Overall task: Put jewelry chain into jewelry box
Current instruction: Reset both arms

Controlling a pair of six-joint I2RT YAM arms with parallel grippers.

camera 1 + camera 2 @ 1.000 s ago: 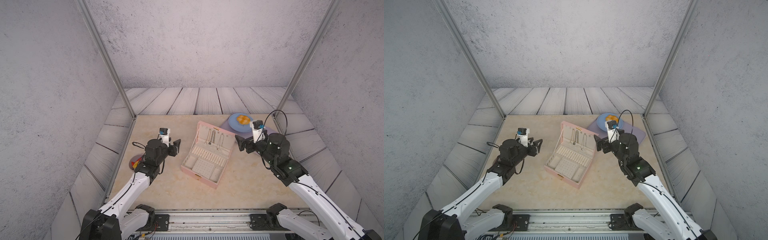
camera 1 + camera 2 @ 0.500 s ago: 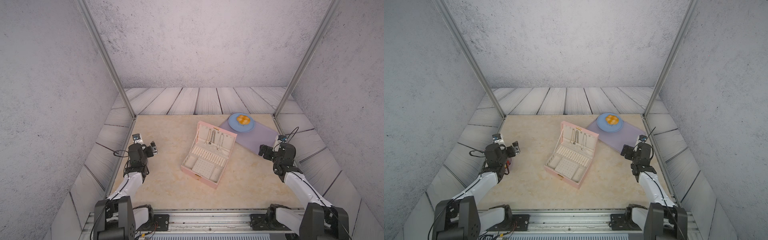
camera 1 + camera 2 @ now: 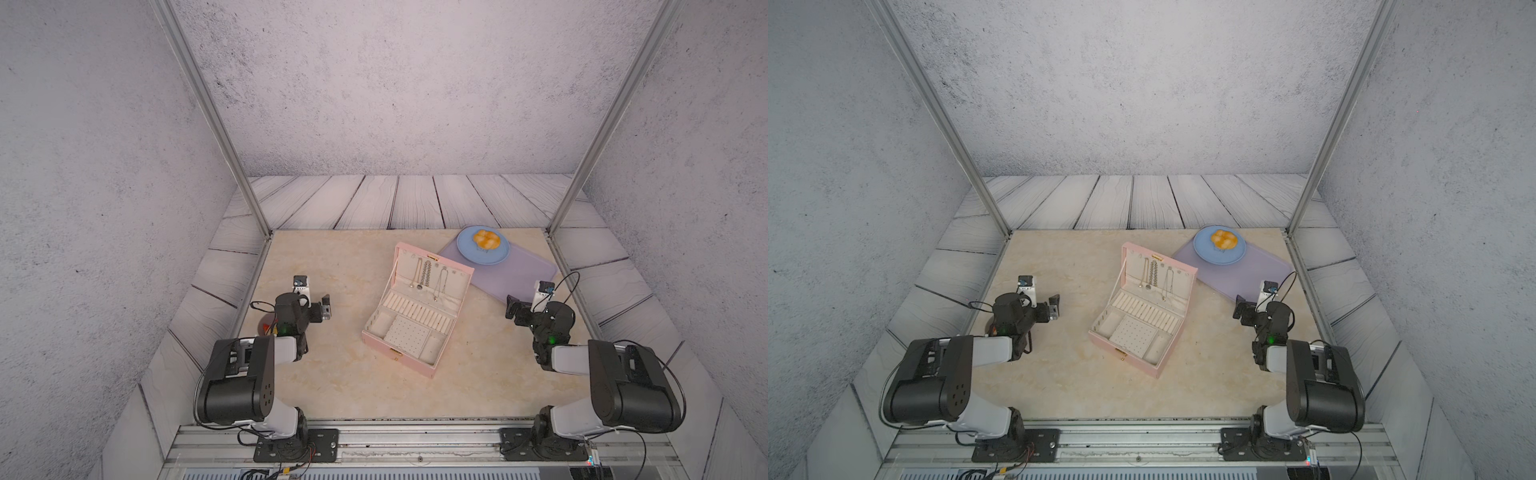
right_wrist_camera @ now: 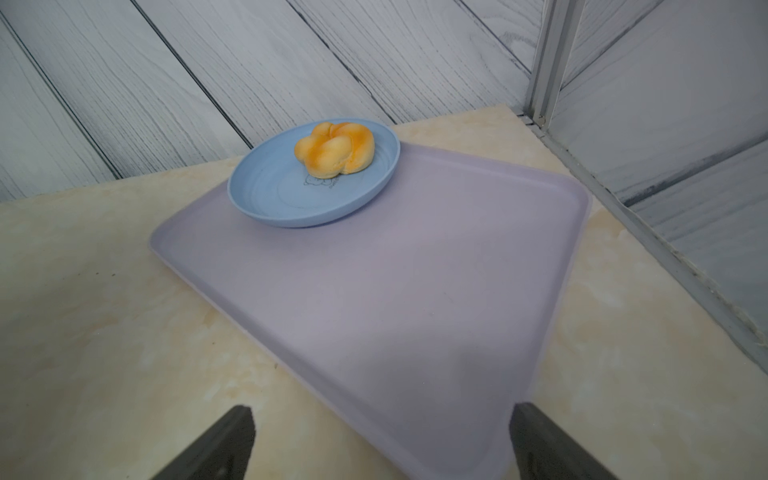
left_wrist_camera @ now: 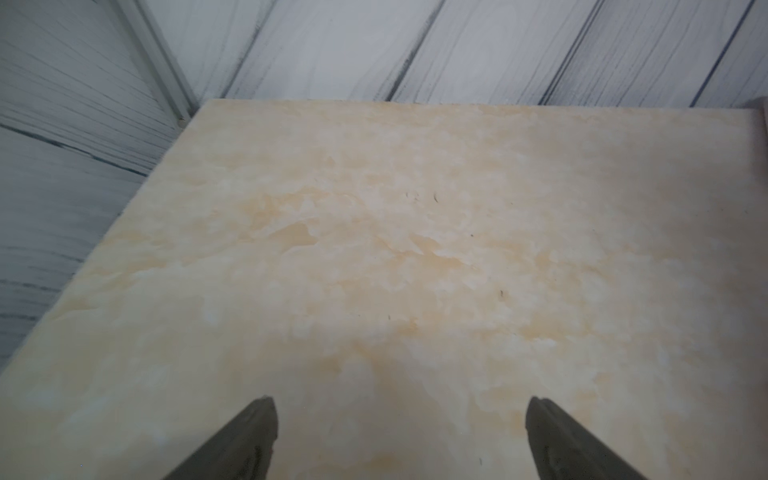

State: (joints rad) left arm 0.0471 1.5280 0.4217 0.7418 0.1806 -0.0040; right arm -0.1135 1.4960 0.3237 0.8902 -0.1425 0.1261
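Nearest the camera, my two arms are folded low, one on each side of the jewelry box [image 3: 411,360] that sits open mid-table. My left gripper [image 3: 323,308] hovers well to the left of the box, jaws spread wide and holding nothing; its wrist view shows only bare marbled tabletop [image 5: 374,249] between the fingers. My right gripper [image 3: 513,309] hovers to the right of the box, also spread wide and holding nothing, over the near corner of a lilac tray [image 4: 415,311]. The box's pink lid stands raised at the back, with cream ring rolls and a perforated panel in the base. The jewelry chain [image 3: 417,272] hangs inside the lid, leftmost of three, apparently gold, though it is very fine. Beyond the box, to its right, the tray carries a blue plate [image 3: 494,255] with a golden bun [image 3: 484,238].
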